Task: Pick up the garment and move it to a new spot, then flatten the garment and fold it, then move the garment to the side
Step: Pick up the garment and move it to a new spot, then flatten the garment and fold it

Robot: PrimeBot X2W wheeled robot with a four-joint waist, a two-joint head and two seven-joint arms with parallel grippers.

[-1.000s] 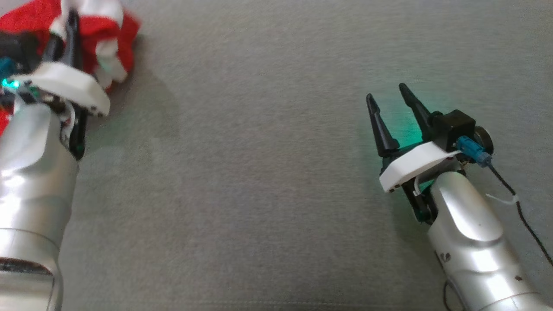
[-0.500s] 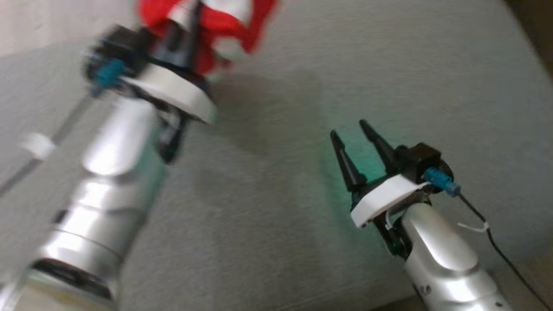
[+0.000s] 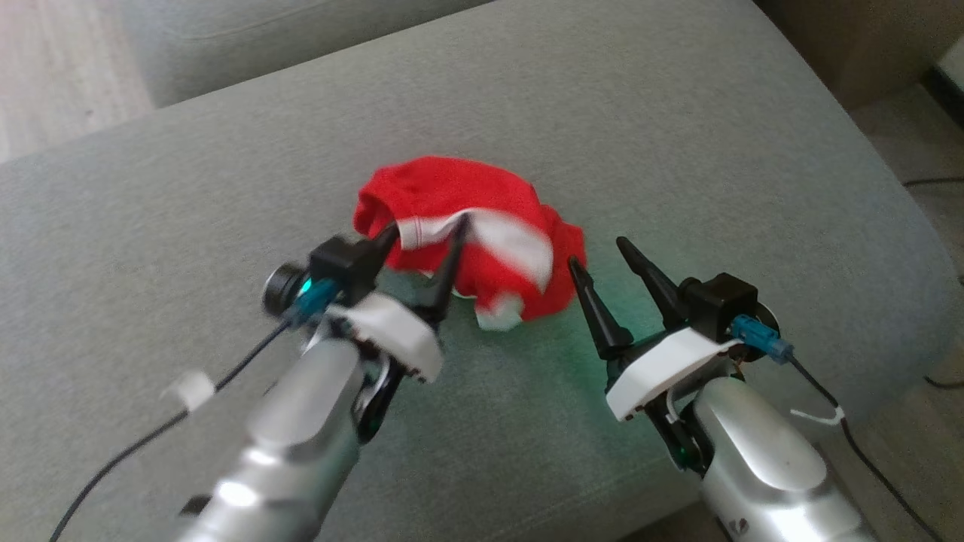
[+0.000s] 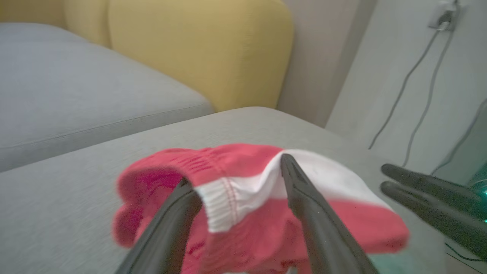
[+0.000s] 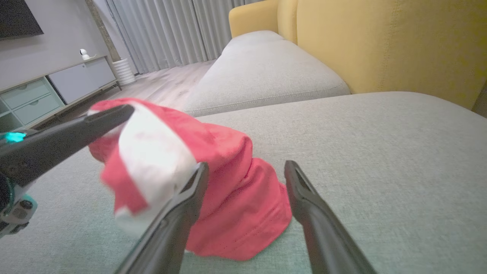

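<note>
Left gripper (image 3: 428, 226) and right gripper (image 3: 600, 252), jaws apart and empty, flank the crumpled red-and-white garment (image 3: 467, 203) — flattening it likely means pinching opposite hems and drawing them outward.

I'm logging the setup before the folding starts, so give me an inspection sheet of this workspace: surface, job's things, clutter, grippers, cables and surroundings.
Surface: grey sofa cushion, fabric-covered.
Job's things: red and white garment, bunched in a heap on the cushion, not flattened.
Clutter: nothing seen.
Grippers: left gripper open, its fingers on either side of the garment's white band; right gripper open, beside the garment, holding nothing.
Cables: black cable trailing from the left wrist; another black cable off the right wrist; wall cables hanging from a socket.
Surroundings: yellow backrest, curtains, low cabinet, wood floor.
</note>
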